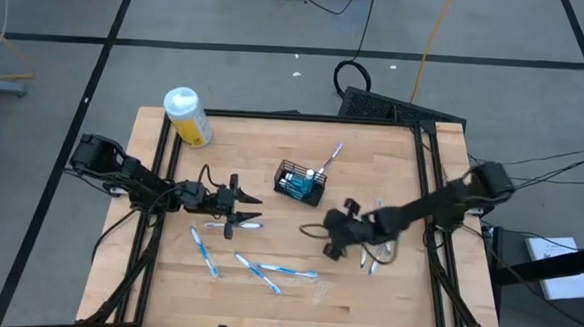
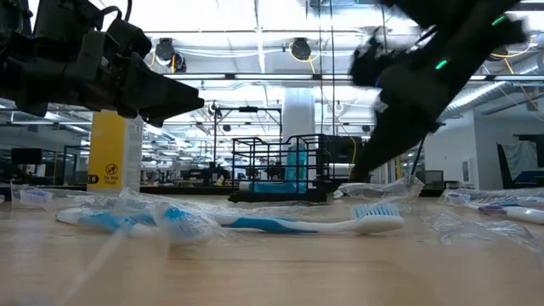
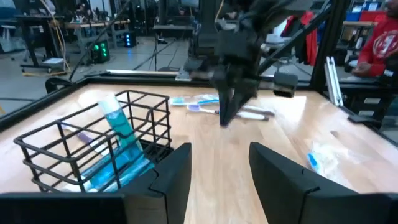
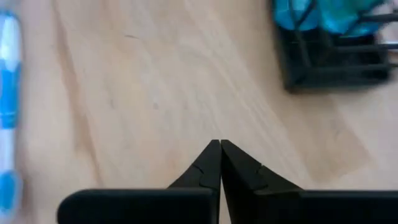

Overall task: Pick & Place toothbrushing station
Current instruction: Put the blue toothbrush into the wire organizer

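Bottle (image 1: 187, 116) in basket (image 1: 299, 182), toothbrushes (image 1: 266, 271) scattered in front.

Beyond the shut fingers (image 4: 219, 163), the basket (image 4: 329, 59) is cut off by the frame edge, as is a blurred toothbrush (image 4: 9, 106).

Left gripper (image 1: 238, 209) parted, empty, right gripper (image 1: 330, 248) pinched closed, empty
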`<action>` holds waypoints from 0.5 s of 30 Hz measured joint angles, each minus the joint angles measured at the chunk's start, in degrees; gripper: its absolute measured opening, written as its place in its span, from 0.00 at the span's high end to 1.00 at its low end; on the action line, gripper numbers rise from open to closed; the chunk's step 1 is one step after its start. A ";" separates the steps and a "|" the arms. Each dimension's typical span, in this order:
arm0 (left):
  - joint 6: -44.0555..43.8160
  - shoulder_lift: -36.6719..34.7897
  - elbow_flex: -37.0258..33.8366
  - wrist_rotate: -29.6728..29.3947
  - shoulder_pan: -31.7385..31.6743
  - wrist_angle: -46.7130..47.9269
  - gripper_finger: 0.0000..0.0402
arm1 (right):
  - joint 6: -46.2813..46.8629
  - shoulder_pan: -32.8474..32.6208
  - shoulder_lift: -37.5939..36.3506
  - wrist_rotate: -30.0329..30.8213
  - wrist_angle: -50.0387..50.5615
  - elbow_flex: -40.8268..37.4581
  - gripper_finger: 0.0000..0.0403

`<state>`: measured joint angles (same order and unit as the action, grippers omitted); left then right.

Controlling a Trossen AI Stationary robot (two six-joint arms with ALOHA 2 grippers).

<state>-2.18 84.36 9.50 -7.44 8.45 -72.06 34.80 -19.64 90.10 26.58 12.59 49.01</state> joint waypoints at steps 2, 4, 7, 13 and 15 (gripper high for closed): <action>-0.92 0.00 0.00 0.18 0.00 -0.02 0.58 | 2.94 -2.89 -3.19 2.09 5.49 -0.11 1.00; -1.74 0.00 0.01 0.51 0.06 0.00 0.58 | 6.51 -5.02 -5.95 1.95 10.06 -0.11 1.00; -2.95 0.00 0.02 1.56 0.07 -0.02 0.58 | 10.37 -6.55 -8.49 1.88 17.46 0.00 1.00; -4.03 0.00 0.22 3.05 1.11 -0.97 0.58 | 8.32 -4.09 -8.93 -4.41 21.54 -0.02 1.00; -4.04 0.00 0.22 3.07 1.52 -1.43 0.58 | 5.95 -2.10 -8.91 -6.55 21.57 -0.02 1.00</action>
<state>-6.22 84.36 9.72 -4.36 9.97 -73.48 40.75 -21.74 81.19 20.03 34.16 48.99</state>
